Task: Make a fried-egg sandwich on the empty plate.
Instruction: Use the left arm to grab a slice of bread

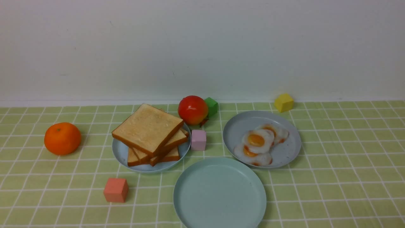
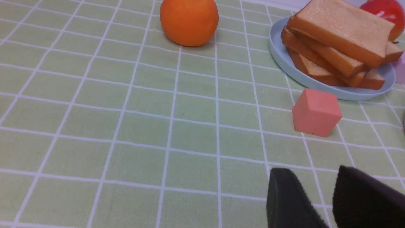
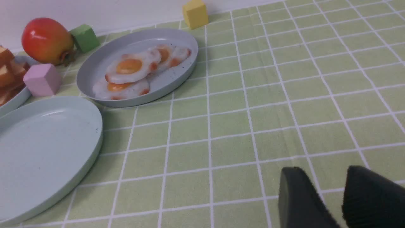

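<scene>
The empty mint-teal plate [image 1: 219, 193] lies at the front centre, also in the right wrist view [image 3: 41, 152]. A pile of toast slices [image 1: 151, 133] sits on a blue-grey plate [image 1: 121, 152], also in the left wrist view [image 2: 340, 41]. Three fried eggs [image 1: 260, 142] lie on another blue-grey plate [image 1: 284, 152], also in the right wrist view [image 3: 136, 74]. No sandwich is stacked. My left gripper [image 2: 313, 177] is open and empty above the cloth near the red cube. My right gripper [image 3: 322, 177] is open and empty, to the right of the plates. Neither arm shows in the front view.
An orange [image 1: 62, 138] sits at the left. A red cube [image 1: 116, 189] lies in front of the toast plate. A pink cube [image 1: 198, 139], a red fruit [image 1: 192, 109] and a green cube [image 1: 211, 106] lie between the plates. A yellow cube [image 1: 283, 102] sits by the wall.
</scene>
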Controlling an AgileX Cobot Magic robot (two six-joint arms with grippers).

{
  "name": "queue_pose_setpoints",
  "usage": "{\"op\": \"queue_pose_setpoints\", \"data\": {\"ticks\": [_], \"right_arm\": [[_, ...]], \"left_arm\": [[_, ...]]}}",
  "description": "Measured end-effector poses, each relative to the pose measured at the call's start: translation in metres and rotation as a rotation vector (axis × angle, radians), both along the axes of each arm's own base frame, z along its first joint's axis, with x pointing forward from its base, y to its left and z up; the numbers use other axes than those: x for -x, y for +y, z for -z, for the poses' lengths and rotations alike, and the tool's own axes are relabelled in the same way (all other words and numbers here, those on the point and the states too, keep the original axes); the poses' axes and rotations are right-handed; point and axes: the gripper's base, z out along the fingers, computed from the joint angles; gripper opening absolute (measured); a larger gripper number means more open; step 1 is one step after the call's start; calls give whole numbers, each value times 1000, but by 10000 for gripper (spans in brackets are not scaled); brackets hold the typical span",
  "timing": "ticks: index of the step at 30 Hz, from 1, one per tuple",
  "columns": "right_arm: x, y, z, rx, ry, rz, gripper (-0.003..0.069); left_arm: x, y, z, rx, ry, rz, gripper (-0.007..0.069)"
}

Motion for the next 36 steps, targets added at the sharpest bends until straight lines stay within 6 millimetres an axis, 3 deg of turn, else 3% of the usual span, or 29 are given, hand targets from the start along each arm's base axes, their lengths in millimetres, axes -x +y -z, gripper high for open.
{"op": "queue_pose_setpoints", "data": {"ticks": [26,30,36], "right_arm": [[0,-1,0,29,-6,3,241],[-2,-2,-2,51,-53,9,241],[-5,-3,-22,47,-284,26,241]], "left_arm": [[0,0,0,0,0,0,238],[-1,0,-3,8,-30,1,238],[-3,-1,-15,33,-167,4,238]]}}
